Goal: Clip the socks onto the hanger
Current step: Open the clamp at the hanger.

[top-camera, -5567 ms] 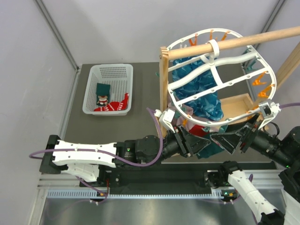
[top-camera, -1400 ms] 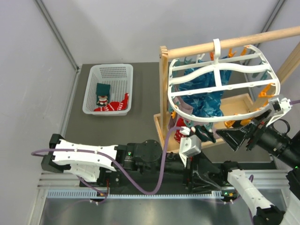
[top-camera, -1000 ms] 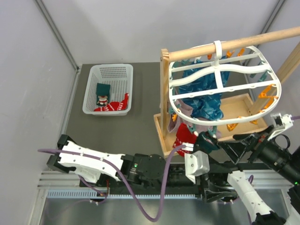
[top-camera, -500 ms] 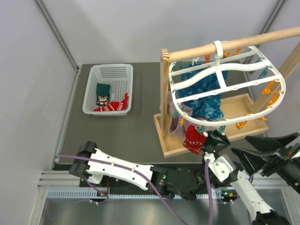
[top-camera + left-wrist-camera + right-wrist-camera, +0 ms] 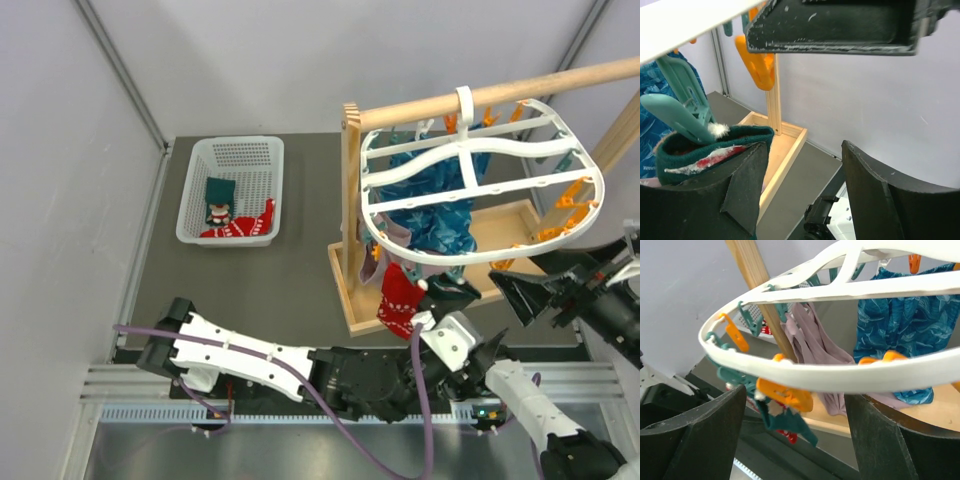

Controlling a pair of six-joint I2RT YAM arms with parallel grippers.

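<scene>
- Swung back toward level since half a second ago, the hanger is pictured from above on the wooden rod, and the right gripper has been brought in closer to its near rim
- From that rim a hanging red sock is seen, with the left gripper just beside it; a loose green sock and a loose red sock are left in the white basket, well apart to the left across open table, so the task is judged partly done
- At the left wrist, the left gripper is shown spread with nothing between its fingers; a dark green sock is pinned by a teal clip just beside the left finger, and the wooden tray lies well below
- At the right wrist, the right gripper is shown spread and empty, with the hanger rim and an orange clip crossing above it; whether they are touched cannot be told
- Room is judged tight here, with the mauve cloth and teal cloth hung just behind
</scene>
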